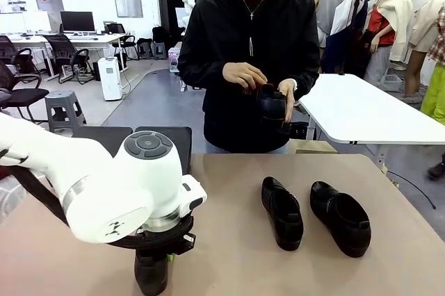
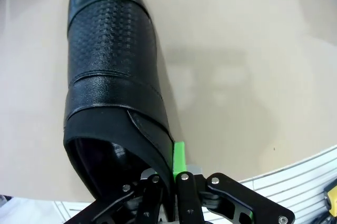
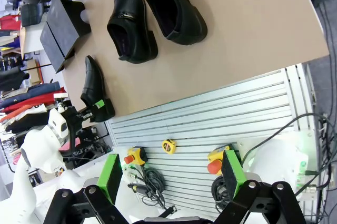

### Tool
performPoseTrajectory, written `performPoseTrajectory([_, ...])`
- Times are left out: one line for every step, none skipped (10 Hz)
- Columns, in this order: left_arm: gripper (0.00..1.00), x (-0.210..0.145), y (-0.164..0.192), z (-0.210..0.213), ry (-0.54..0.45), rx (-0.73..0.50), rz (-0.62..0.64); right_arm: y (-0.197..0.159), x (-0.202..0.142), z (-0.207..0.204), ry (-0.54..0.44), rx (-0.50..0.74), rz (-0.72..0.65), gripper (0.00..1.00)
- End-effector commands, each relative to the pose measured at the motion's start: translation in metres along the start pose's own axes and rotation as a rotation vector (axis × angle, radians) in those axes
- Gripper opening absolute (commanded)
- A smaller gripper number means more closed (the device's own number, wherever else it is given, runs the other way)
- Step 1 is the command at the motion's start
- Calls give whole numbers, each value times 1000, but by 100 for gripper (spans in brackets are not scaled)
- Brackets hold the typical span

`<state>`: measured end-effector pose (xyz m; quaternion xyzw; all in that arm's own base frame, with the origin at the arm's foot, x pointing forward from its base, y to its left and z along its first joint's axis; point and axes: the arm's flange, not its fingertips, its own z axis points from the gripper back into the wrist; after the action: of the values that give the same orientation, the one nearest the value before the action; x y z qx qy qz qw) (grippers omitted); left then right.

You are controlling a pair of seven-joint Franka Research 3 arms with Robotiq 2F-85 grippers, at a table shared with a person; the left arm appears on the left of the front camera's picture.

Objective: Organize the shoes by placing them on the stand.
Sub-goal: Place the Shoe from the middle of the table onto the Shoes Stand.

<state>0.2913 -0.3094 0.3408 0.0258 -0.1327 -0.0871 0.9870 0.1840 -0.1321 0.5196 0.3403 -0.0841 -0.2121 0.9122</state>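
- On the stand (image 1: 165, 140) no shoe sits yet, so all four placements look left to do.
- Well short of the stand, the left gripper (image 2: 171, 174) is clamped on the heel rim of the first shoe (image 2: 108, 77), which lies on the table (image 1: 229, 268).
- Right of the stand, the second shoe (image 1: 281, 212) and third shoe (image 1: 341, 218) lie side by side.
- Beyond the stand, the person (image 1: 243, 25) holds the fourth shoe (image 1: 272, 105).
- Far from the stand, the right gripper (image 3: 171, 176) hangs empty, jaws apart.

front: across table (image 1: 229, 268) toward person (image 1: 243, 53) | left wrist: close on shoe (image 2: 110, 66) | right wrist: far, same shoe
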Motion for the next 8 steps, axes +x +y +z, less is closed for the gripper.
performPoseTrajectory([0, -6, 4, 19, -46, -27, -16, -1, 0, 3, 2, 16, 24, 100])
performPoseTrajectory([0, -15, 6, 40, -67, -36, -56, -1, 0, 3, 2, 16, 24, 100])
performPoseTrajectory([0, -32, 8, 67, -99, -45, -118, -1, 0, 3, 2, 16, 24, 100])
performPoseTrajectory([0, -53, 12, 98, -129, -119, -195, -1, 0, 3, 2, 16, 24, 100])
performPoseTrajectory([0, -81, 21, 129, -155, -236, -320, -1, 0, 3, 2, 16, 24, 100])
performPoseTrajectory([0, -106, 25, 150, -211, -247, -365, -1, 0, 3, 2, 16, 24, 100])
performPoseTrajectory([0, -127, 30, 165, -285, -221, -413, -1, 0, 3, 2, 16, 24, 100])
performPoseTrajectory([0, -138, 37, 172, -329, -189, -368, -1, 0, 3, 2, 16, 24, 100])
